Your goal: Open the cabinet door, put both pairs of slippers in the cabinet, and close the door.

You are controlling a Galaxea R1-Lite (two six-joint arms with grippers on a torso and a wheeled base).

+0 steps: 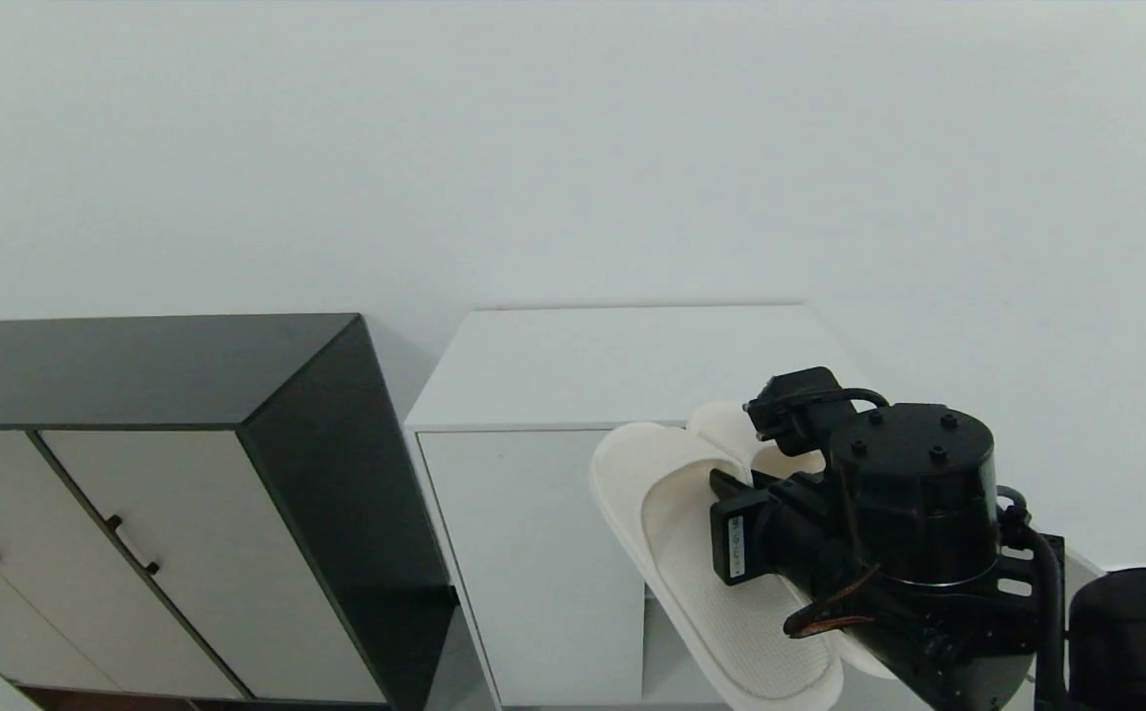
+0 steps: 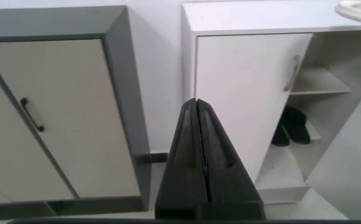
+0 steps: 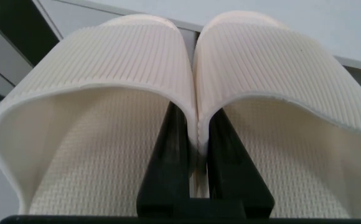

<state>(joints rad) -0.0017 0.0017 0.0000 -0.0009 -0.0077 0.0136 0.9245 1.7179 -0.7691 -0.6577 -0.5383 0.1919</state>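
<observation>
My right gripper (image 1: 726,489) is shut on a pair of cream slippers (image 1: 667,533), held side by side in front of the white cabinet (image 1: 533,553). In the right wrist view the fingers (image 3: 168,149) pinch the two touching strap edges of the cream slippers (image 3: 106,81). My left gripper (image 2: 196,112) is shut on nothing and hangs before the white cabinet (image 2: 243,93). The cabinet's right half stands open, with a dark pair of slippers (image 2: 292,127) on a lower shelf. Its left door with a handle (image 2: 290,71) is shut.
A dark cabinet (image 1: 188,375) with beige doors and black handles (image 1: 128,543) stands to the left of the white one, a narrow gap between them. A plain white wall is behind both. An upper shelf (image 2: 320,81) in the open half is bare.
</observation>
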